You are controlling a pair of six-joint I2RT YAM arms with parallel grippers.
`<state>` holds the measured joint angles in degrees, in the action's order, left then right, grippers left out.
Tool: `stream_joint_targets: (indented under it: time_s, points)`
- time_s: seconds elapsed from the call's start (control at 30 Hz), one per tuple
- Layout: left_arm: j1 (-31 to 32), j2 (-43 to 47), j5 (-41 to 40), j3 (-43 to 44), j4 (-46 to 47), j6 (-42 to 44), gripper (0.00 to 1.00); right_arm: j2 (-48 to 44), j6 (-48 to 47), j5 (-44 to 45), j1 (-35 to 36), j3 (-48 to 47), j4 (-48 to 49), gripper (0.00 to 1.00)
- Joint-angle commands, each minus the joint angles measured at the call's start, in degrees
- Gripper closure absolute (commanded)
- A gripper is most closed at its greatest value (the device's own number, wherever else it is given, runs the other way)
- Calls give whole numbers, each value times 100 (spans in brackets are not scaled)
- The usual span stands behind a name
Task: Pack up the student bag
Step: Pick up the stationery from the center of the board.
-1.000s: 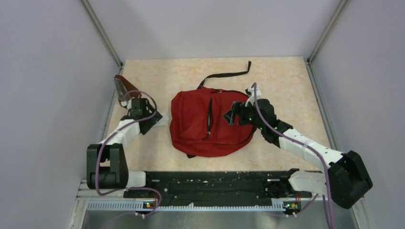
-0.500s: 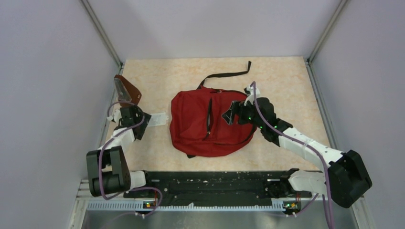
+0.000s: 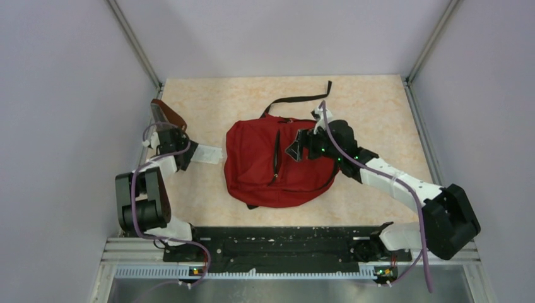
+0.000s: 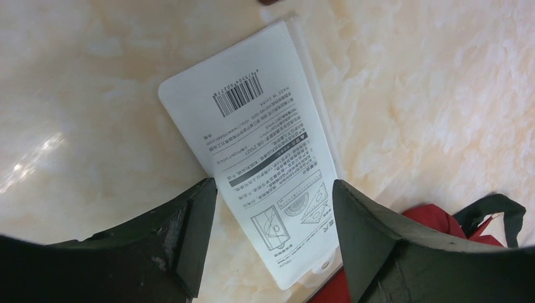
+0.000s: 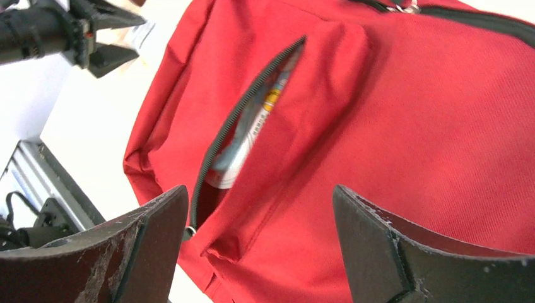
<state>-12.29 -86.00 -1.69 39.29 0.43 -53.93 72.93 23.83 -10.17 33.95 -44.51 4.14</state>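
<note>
Centrally, student bag (image 3: 252, 170) beneath spread right fingers (image 5: 148, 246), clear of left fingers (image 4: 186, 243)

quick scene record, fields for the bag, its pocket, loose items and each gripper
bag: student bag, lying flat, front up
front pocket: unzipped, printed item showing inside
loose items: white barcoded packet left of the bag; brown pouch further left and back
left gripper: open, over the white barcoded packet
right gripper: open, over the unzipped pocket
</note>
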Motion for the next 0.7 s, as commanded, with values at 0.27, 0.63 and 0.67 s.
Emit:
stream_joint_targets:
  time_s: [0.27, 0.63, 0.67]
  points:
    - [-22, -228, 247, 674, -20, 975, 22, 2064, -2251, 60, 1309, -2764, -609, 17]
    - [-53, 1941, -152, 309, -1104, 1186, 11, 5029, -3445, -125, 2062, -5754, -1011, 14]
    - [-80, 2161, -67, 357, -1238, 1287, 10, 5277, -3482, -205, 2069, -6026, -1080, 13]
